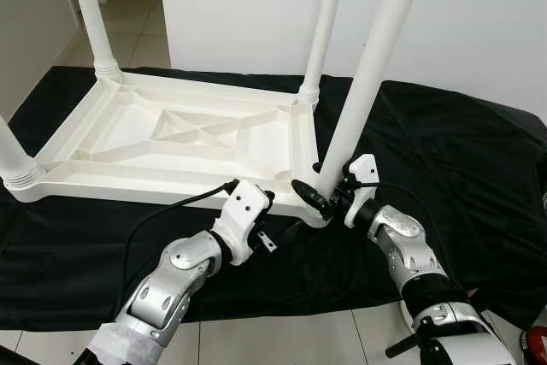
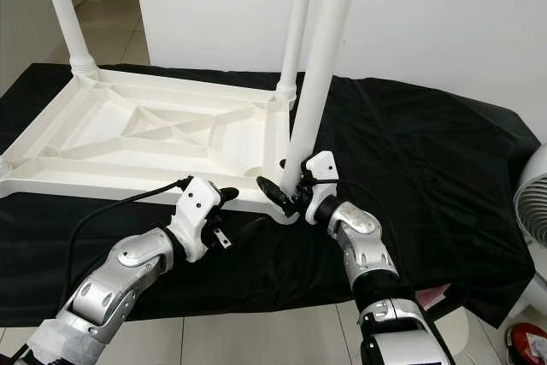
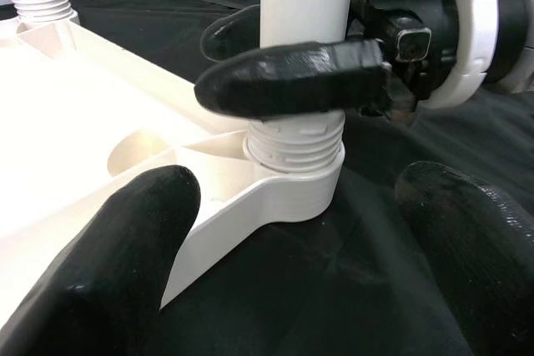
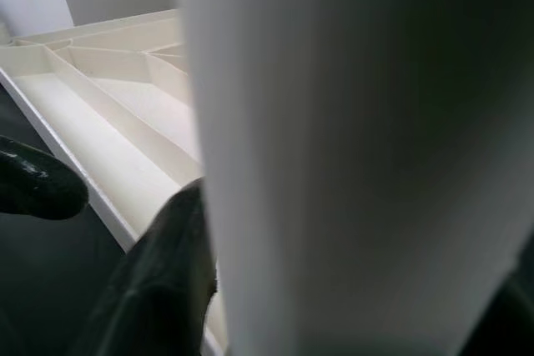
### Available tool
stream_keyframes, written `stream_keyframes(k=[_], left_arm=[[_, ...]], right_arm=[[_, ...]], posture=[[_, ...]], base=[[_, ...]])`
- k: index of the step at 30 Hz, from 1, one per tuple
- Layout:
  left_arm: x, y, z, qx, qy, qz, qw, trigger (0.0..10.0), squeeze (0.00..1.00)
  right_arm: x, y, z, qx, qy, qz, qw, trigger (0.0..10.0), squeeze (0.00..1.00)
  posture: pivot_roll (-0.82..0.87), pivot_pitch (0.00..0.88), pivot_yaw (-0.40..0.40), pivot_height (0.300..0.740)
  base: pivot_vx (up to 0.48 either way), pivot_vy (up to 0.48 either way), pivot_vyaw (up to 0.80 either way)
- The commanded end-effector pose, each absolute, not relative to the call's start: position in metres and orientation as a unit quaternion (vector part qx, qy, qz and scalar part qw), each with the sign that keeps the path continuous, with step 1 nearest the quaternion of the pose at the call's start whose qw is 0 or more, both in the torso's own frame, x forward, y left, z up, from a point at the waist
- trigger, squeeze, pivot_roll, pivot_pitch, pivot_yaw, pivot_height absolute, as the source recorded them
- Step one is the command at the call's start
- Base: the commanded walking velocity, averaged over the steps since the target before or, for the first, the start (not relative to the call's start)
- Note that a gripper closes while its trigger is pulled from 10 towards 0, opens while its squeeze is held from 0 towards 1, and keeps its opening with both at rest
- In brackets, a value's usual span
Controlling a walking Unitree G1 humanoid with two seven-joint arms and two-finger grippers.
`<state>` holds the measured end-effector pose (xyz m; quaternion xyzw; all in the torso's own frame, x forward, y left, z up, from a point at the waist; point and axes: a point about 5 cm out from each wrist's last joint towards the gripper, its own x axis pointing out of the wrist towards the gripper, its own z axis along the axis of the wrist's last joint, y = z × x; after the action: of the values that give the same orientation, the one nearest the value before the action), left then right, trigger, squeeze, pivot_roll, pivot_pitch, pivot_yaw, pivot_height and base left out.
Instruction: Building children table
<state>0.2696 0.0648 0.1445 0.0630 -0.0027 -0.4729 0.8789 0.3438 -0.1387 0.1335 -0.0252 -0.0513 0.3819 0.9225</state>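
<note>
table top [image 1: 171, 138]: white plastic kids table, flipped underside up on a black cloth [image 1: 444, 168], ribs and cross bracing facing up
legs: three already standing in their corner sockets, far left leg [image 1: 92, 14], far right leg [image 1: 325, 27], and a near left leg [image 1: 15, 156] at the frame edge
fourth leg [image 1: 372, 66]: standing a bit tilted in the near right corner socket [image 3: 292, 193], threaded end sitting right at the socket collar
right gripper [image 1: 318, 196]: clamped around the fourth leg just above the socket, one black finger across the front of it, the other behind
left gripper [image 1: 272, 226]: fingers spread apart, holding nothing, sitting low just beside that same corner, fingertips [image 3: 117, 248] either side of the socket but not touching it as far as i can tell
floor [image 1: 299, 339]: pale tile, cloth edge hangs over it
fan [image 2: 532, 211]: white, off to the right
</note>
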Motion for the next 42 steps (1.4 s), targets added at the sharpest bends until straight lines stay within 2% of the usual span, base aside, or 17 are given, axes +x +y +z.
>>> stream_keyframes(k=[1, 8, 9, 10, 11, 14, 15, 18, 20, 23, 25, 28, 31, 39, 40, 41, 42], left_arm=[[0.27, 0.065, 0.147, 0.07, -0.004, -0.468, 0.881, 10.0, 0.0], [0.27, 0.064, 0.15, 0.068, -0.01, -0.46, 0.885, 10.0, 0.0], [0.27, 0.063, 0.15, 0.068, -0.01, -0.461, 0.885, 10.0, 0.0], [0.27, 0.063, 0.15, 0.068, -0.01, -0.461, 0.885, 10.0, 0.0], [0.27, 0.063, 0.15, 0.067, -0.01, -0.461, 0.885, 10.0, 0.0], [0.27, 0.062, 0.15, 0.064, -0.008, -0.461, 0.885, 10.0, 0.0], [0.269, 0.062, 0.15, 0.062, -0.008, -0.461, 0.885, 10.0, 0.0], [0.269, 0.062, 0.15, 0.062, -0.008, -0.461, 0.885, 10.0, 0.0], [0.27, 0.061, 0.15, 0.06, -0.008, -0.459, 0.886, 10.0, 0.0], [0.271, 0.061, 0.15, 0.058, -0.008, -0.459, 0.887, 10.0, 0.0], [0.271, 0.06, 0.152, 0.056, -0.01, -0.459, 0.887, 10.0, 0.0], [0.272, 0.06, 0.152, 0.056, -0.01, -0.46, 0.886, 10.0, 0.0], [0.274, 0.059, 0.153, 0.056, -0.011, -0.46, 0.886, 10.0, 0.0], [0.279, 0.06, 0.157, 0.056, -0.016, -0.453, 0.89, 10.0, 0.0], [0.281, 0.06, 0.159, 0.056, -0.019, -0.451, 0.891, 10.0, 0.0], [0.282, 0.06, 0.16, 0.055, -0.02, -0.45, 0.891, 10.0, 0.0], [0.282, 0.059, 0.161, 0.055, -0.021, -0.451, 0.891, 10.0, 0.0]], right_arm=[[0.342, -0.133, 0.128, -0.03, -0.041, 0.399, 0.915, 0.0, 0.0], [0.34, -0.135, 0.119, -0.022, -0.028, 0.394, 0.919, 0.0, 0.0], [0.339, -0.135, 0.119, -0.014, -0.03, 0.387, 0.921, 3.8, 0.0], [0.339, -0.135, 0.119, -0.014, -0.03, 0.387, 0.921, 3.8, 0.0], [0.339, -0.134, 0.12, -0.004, -0.032, 0.381, 0.924, 10.0, 0.0], [0.337, -0.132, 0.121, 0.008, -0.033, 0.363, 0.931, 10.0, 0.0], [0.338, -0.132, 0.12, 0.0, -0.022, 0.321, 0.947, 10.0, 0.0], [0.339, -0.133, 0.119, -0.005, -0.016, 0.301, 0.953, 10.0, 0.0], [0.34, -0.131, 0.118, 0.004, -0.007, 0.252, 0.968, 10.0, 0.0], [0.339, -0.13, 0.118, 0.008, -0.006, 0.241, 0.971, 10.0, 0.0], [0.337, -0.123, 0.116, 0.048, 0.01, 0.179, 0.983, 10.0, 0.0], [0.335, -0.119, 0.116, 0.054, 0.01, 0.15, 0.987, 10.0, 0.0], [0.332, -0.11, 0.118, 0.073, 0.012, 0.052, 0.996, 10.0, 0.0], [0.327, -0.098, 0.125, 0.09, 0.001, 0.04, 0.995, 10.0, 0.0], [0.326, -0.099, 0.129, 0.091, -0.008, 0.046, 0.995, 10.0, 0.52], [0.326, -0.101, 0.131, 0.091, -0.013, 0.05, 0.995, 10.0, 0.52], [0.324, -0.104, 0.133, 0.095, -0.014, 0.049, 0.994, 10.0, 1.0]], posture=[[0.1, 0.0, -0.081, 0.74], [0.1, 0.0, -0.087, 0.74], [0.09, 0.0, -0.091, 0.74], [0.09, 0.0, -0.091, 0.74], [0.09, 0.0, -0.092, 0.74], [0.09, 0.0, -0.096, 0.74], [0.09, 0.0, -0.099, 0.74], [0.09, 0.0, -0.099, 0.74], [0.08, 0.0, -0.1, 0.74], [0.08, 0.0, -0.099, 0.74], [0.07, 0.009, -0.1, 0.74], [0.07, 0.013, -0.099, 0.74], [0.07, 0.023, -0.102, 0.74], [0.07, 0.04, -0.107, 0.74], [0.07, 0.042, -0.109, 0.74], [0.07, 0.042, -0.109, 0.74], [0.06, 0.046, -0.11, 0.74]], base=[[0.0, 0.0, 0.0], [0.0, 0.0, 0.0], [0.0, 0.0, 0.0], [0.0, 0.0, 0.0], [0.0, 0.0, 0.0], [0.0, 0.0, 0.0], [0.0, 0.0, 0.0], [0.0, 0.0, 0.0], [0.0, 0.0, 0.0], [0.0, 0.0, 0.0], [0.0, 0.0, 0.0], [0.0, 0.0, 0.0], [0.0, 0.0, 0.0], [0.0, 0.0, 0.0], [0.0, 0.0, 0.0], [0.0, 0.0, 0.0], [0.0, 0.0, 0.0]])
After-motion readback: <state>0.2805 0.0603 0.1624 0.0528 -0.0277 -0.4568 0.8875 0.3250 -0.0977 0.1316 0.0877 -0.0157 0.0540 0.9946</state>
